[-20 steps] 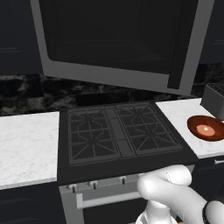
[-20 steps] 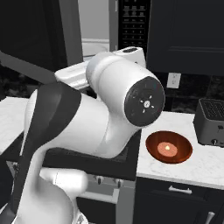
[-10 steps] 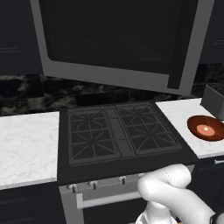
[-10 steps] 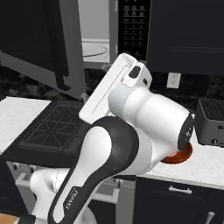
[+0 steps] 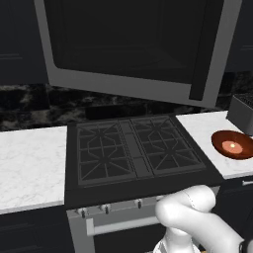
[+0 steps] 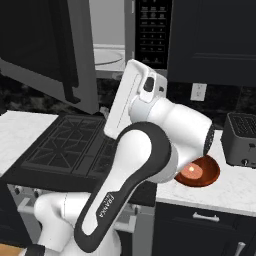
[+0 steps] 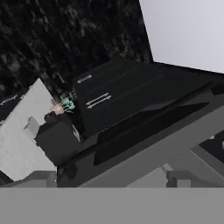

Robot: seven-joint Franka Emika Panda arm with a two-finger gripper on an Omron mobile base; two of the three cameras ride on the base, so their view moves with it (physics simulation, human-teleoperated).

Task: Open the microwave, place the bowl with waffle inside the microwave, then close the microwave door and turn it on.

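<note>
The rendered kitchen was dim overall, with flat, even light and no clear source. In the left base view the microwave door (image 5: 133,49) hung nearly black, its glass free of glare, while the white counter (image 5: 29,165) stood out brightest. In the right base view the bowl (image 6: 199,171) carried a soft glossy sheen and the arm cast only faint shadow. The hand view was coarse and blurred, its dark surfaces merging and edges soft.

White marble counter (image 5: 29,163), bowl (image 5: 233,144) and toaster (image 6: 241,139) on it
</note>
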